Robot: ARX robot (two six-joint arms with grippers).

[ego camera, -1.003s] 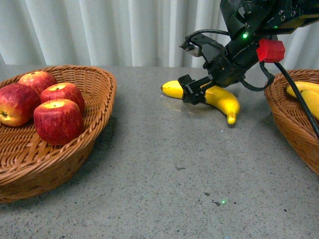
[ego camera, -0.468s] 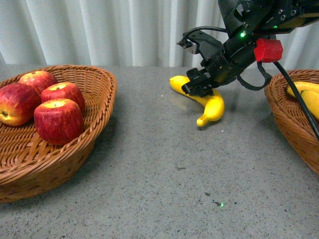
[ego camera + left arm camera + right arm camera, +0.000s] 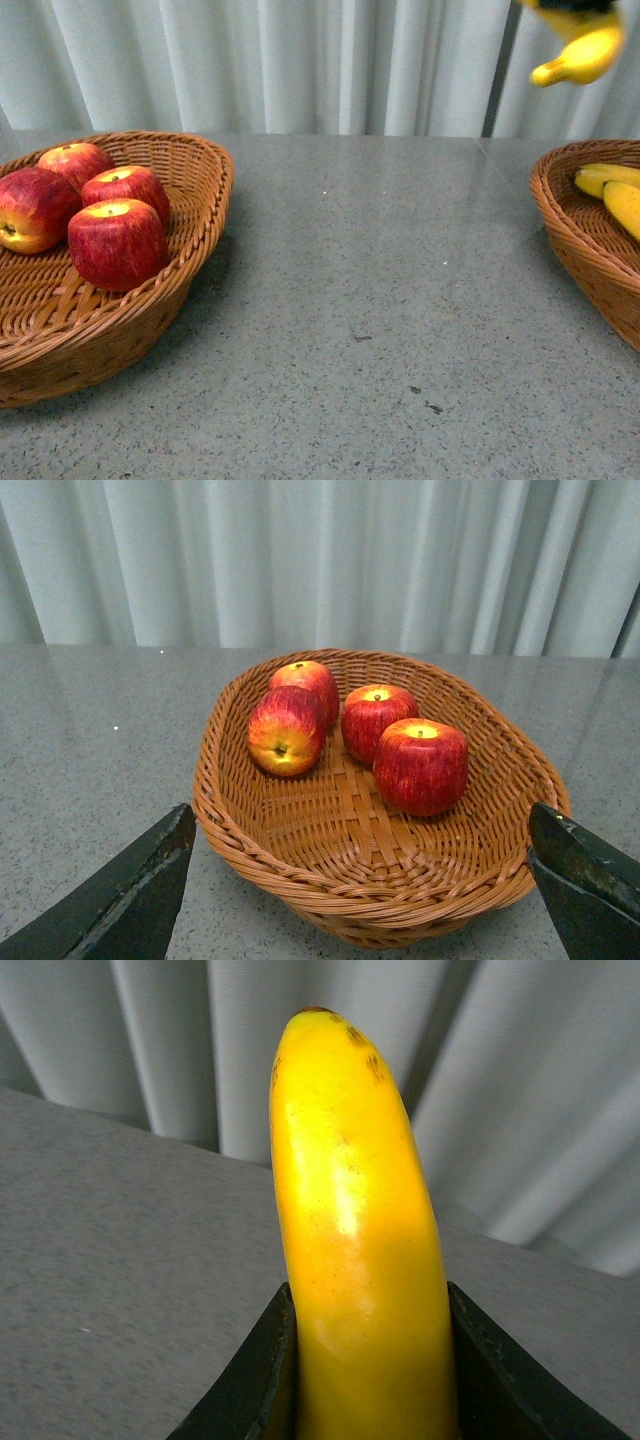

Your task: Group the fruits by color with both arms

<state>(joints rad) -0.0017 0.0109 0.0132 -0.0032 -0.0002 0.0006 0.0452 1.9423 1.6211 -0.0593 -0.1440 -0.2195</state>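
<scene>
Glossy red apples (image 3: 118, 243) sit in a coarse woven brown wicker basket (image 3: 150, 325) on a speckled grey stone-look desk (image 3: 380, 300) with a dull sheen; the smooth, shiny yellow banana (image 3: 355, 1250) gleams against matt, pleated white cloth curtains (image 3: 270, 65).

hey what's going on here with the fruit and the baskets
The robot is sorting fruit by color. Its right gripper is clamped on a banana, held high in the air near the basket on the right, which already holds two bananas. Four red apples sit in the basket on the left. The left gripper is open and empty, facing that apple basket. The table between the baskets has no fruit on it.
</scene>
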